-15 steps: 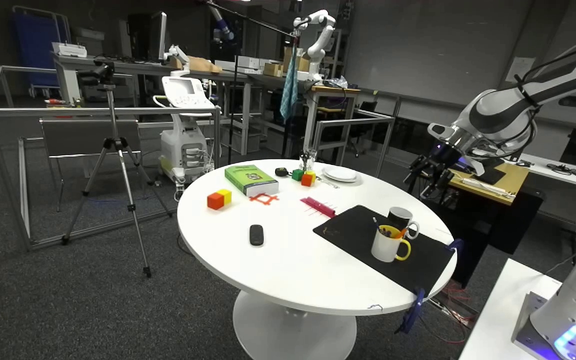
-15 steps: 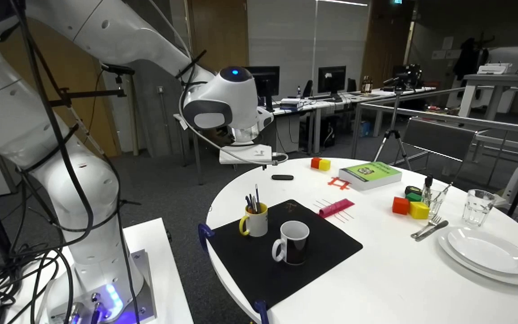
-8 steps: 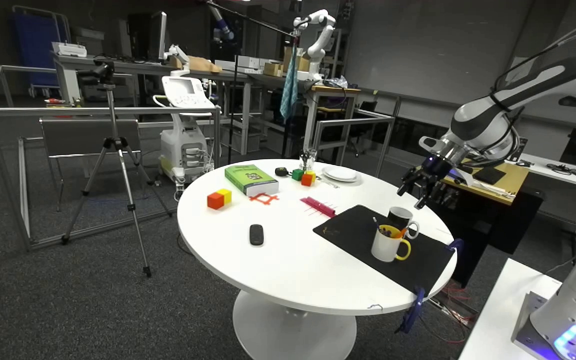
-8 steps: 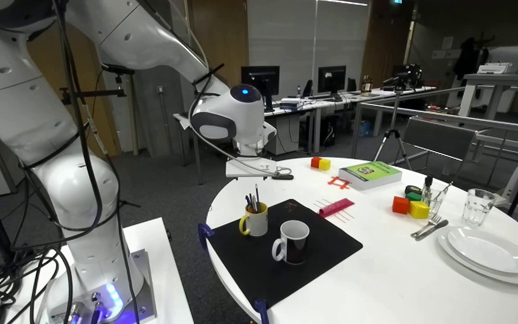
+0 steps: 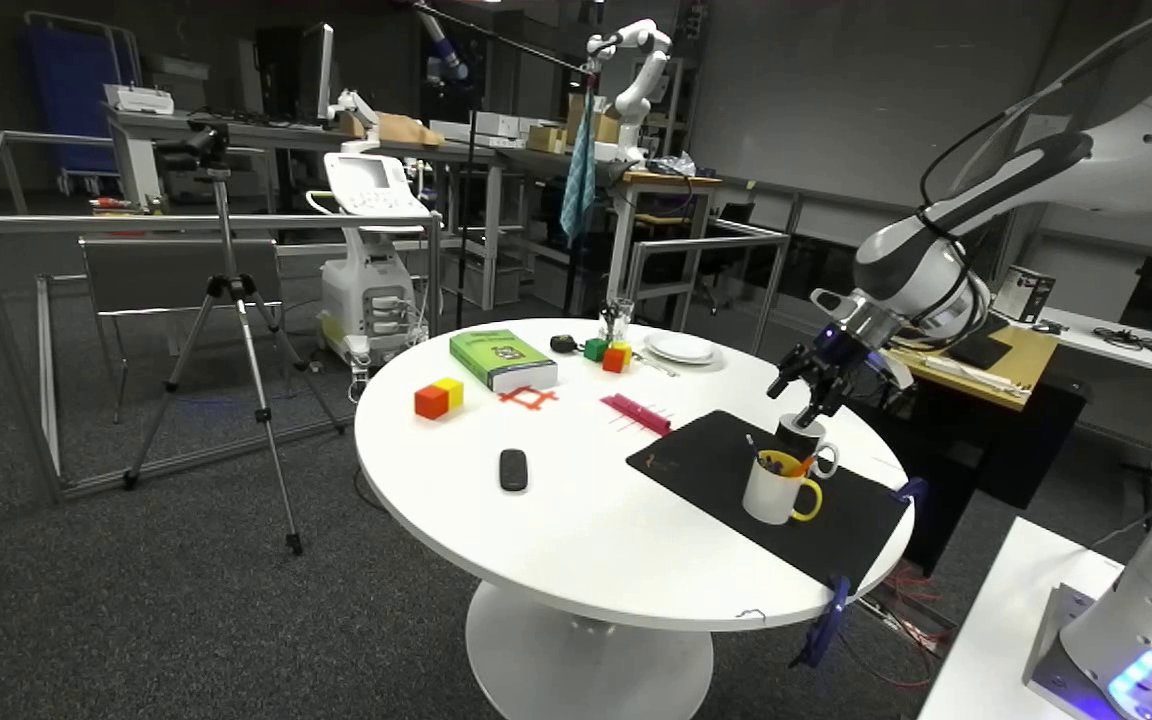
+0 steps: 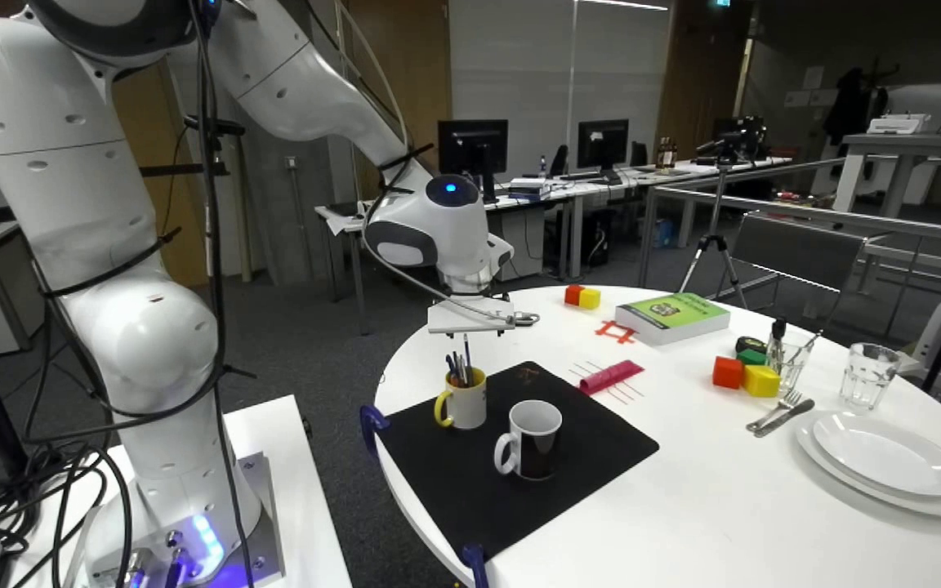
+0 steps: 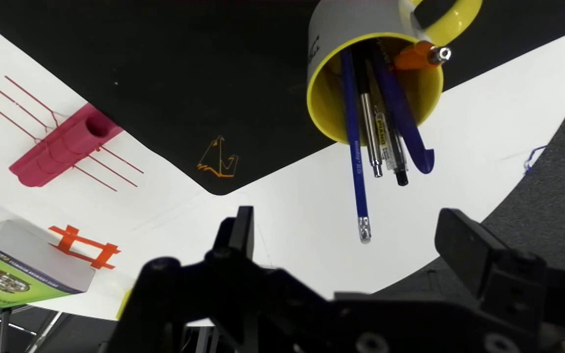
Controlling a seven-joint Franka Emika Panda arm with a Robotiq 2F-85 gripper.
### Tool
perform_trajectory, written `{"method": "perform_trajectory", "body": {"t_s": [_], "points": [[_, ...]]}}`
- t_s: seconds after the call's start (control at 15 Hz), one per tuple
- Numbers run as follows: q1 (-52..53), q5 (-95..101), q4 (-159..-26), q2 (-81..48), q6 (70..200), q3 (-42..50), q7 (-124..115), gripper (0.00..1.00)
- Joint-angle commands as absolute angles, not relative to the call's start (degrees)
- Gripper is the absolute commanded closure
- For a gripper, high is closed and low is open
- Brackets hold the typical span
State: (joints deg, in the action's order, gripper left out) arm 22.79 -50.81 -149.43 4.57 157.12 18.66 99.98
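Blue pencil point(image 7: 355, 152) is standing near-upright, eraser-end up, in the mug point(image 7: 356, 22) ahead of my empty, wide-spread claw point(image 7: 346, 223).

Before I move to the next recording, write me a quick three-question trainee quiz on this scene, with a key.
1. Open or shut: how does the hand stand?
2. What colour is the handle of the pen-filled mug? A: white. B: yellow. C: blue.
3. Fill in the blank: the pen-filled mug and the black-and-white mug both stand on a black ____.

Key: 1, open, gripping nothing; 2, B; 3, mat.
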Motion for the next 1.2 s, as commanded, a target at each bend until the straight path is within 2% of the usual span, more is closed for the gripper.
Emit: {"method": "perform_trajectory", "body": {"t_s": [0.0, 1.13], "points": [[23.14, -51.51, -148.81, 3.50, 157.14, 18.50, 99.67, 0.00], [24.63, -67.36, -146.62, -0.34, 158.56, 15.09, 114.69, 0.00]]}}
